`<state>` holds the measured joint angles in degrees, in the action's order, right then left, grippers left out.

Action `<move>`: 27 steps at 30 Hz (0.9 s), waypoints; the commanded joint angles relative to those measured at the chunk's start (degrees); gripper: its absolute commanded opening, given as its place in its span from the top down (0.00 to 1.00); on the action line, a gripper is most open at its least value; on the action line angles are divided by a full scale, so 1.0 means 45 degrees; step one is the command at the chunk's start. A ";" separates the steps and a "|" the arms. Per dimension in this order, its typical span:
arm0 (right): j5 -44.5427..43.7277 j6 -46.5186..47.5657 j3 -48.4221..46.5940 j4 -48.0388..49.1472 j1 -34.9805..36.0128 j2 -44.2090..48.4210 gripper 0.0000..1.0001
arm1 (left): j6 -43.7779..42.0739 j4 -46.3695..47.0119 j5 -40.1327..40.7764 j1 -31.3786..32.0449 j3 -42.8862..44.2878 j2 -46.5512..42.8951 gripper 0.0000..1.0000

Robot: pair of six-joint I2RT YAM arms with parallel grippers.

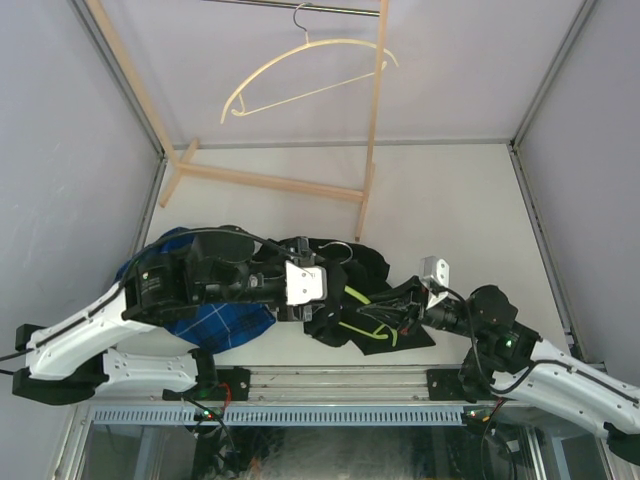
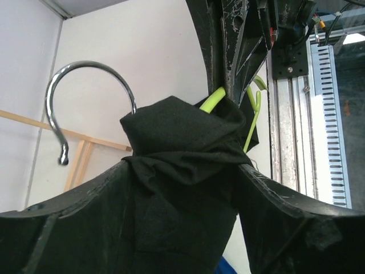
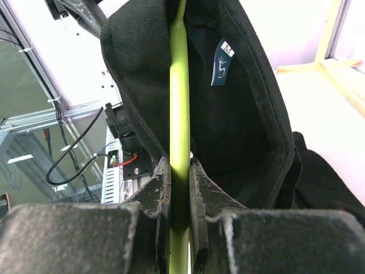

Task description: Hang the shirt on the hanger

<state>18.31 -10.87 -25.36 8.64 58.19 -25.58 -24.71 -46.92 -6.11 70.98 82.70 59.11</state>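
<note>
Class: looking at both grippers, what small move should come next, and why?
Probably the left gripper should close on the shirt and draw it further along the hanger. It is open around bunched shirt beside the hook, bare hanger pokes out beyond, and the right gripper clamps the hanger.

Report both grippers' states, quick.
Left gripper: open, around a bunch of the black shirt.
Right gripper: closed on the lime-green hanger.
</note>
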 commanded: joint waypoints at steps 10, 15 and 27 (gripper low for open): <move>-0.0103 0.0092 -0.0793 0.0466 0.0117 0.0646 1.00 | 0.0374 0.0116 0.1265 0.0052 0.0020 -0.2066 0.13; 0.0317 0.0091 -0.0799 0.0542 0.0116 0.0653 1.00 | 0.0298 -0.0024 0.1870 0.0028 -0.0331 -0.1902 0.18; 0.0843 -0.0024 -0.0800 0.1299 0.0134 0.0377 1.00 | 0.0197 -0.0355 0.0071 0.0027 -0.0118 -0.0562 0.45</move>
<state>20.45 -10.68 -25.67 6.20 58.33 -23.77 -24.01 -49.28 -2.02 71.02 82.24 56.21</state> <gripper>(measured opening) 0.070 0.566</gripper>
